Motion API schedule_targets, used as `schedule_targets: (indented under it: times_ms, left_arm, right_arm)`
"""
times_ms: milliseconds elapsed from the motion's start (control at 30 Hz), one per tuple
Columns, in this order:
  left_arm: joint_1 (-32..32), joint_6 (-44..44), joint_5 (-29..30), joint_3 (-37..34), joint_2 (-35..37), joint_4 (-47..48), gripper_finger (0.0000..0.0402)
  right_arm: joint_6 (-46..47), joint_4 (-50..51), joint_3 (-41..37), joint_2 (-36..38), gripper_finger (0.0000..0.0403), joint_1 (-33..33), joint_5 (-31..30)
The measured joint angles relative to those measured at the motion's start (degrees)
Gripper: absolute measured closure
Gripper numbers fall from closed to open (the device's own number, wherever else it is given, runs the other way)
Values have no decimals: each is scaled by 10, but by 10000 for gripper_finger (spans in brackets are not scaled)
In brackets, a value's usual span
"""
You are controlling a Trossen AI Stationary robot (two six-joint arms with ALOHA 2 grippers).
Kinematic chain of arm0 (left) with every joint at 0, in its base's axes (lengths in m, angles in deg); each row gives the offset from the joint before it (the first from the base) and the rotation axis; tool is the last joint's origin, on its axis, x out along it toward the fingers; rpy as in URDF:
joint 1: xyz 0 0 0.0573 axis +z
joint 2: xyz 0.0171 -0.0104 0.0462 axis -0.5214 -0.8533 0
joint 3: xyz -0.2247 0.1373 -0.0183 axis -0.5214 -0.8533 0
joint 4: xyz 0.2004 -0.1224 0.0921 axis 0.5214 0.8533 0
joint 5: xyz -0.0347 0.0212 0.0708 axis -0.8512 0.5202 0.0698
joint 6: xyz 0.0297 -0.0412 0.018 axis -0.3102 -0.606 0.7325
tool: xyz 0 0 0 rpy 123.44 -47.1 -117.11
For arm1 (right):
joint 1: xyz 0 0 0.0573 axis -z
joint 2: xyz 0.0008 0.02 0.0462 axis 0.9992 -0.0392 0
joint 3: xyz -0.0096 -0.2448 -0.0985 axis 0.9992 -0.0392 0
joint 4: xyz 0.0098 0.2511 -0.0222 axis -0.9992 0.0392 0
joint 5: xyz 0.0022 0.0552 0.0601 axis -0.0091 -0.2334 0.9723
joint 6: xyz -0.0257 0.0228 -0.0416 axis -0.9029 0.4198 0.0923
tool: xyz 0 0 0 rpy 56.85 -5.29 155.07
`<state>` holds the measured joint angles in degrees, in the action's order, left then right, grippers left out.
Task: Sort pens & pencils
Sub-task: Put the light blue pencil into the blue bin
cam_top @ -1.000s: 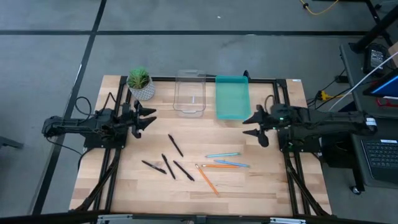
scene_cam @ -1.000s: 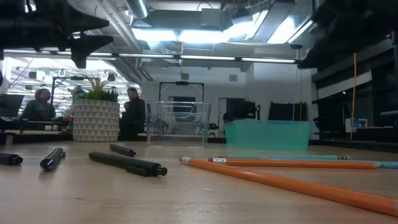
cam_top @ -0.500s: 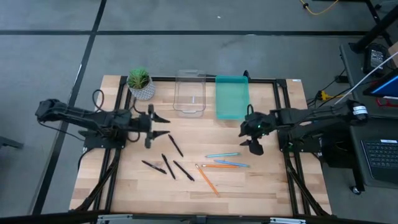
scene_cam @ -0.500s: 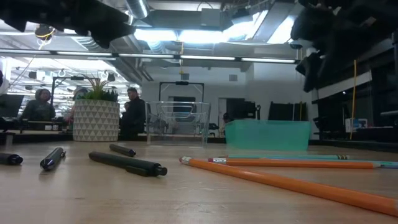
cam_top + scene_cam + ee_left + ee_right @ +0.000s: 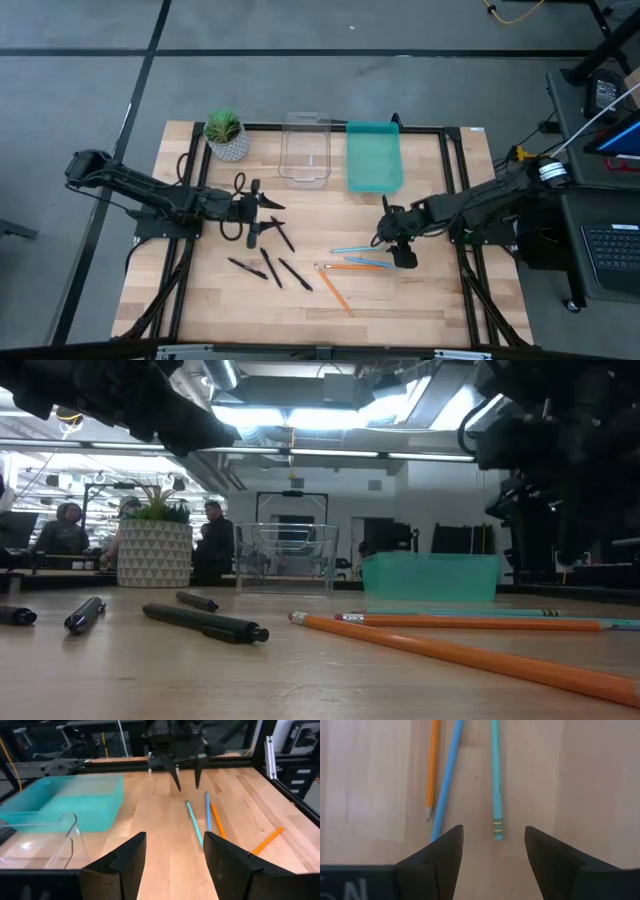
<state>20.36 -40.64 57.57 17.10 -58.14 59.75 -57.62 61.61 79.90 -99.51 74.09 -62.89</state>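
Right hand (image 5: 392, 243) hangs open over the pencils (image 5: 358, 258) mid-tabletop (image 5: 420, 300) — left hand (image 5: 262, 213), open too, sits above the 4 pens (image 5: 270, 260), probably not touching any.

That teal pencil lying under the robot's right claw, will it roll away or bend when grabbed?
The teal pencil looks straight and thin, so it is probably stiff and light. It lies flat on smooth wood, so a nudge may roll it. The right end effector hangs open over its eraser end, so a grip there might let it tilt.
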Motion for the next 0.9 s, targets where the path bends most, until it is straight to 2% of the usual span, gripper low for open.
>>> schedule_targets:
  times_ms: [433, 733, 900]
  left_arm:
    - [0, 0, 10, 0, -6, -19, 210]
    - [0, 0, 10, 0, -6, -23, 210]
    - [0, 0, 10, 0, -6, -25, 210]
  right_arm:
    - [2, 1, 55, -131, 190, -20, -33]
    - [29, 9, 62, -160, 191, -20, -37]
    - [29, 30, 63, -163, 220, -20, -42]
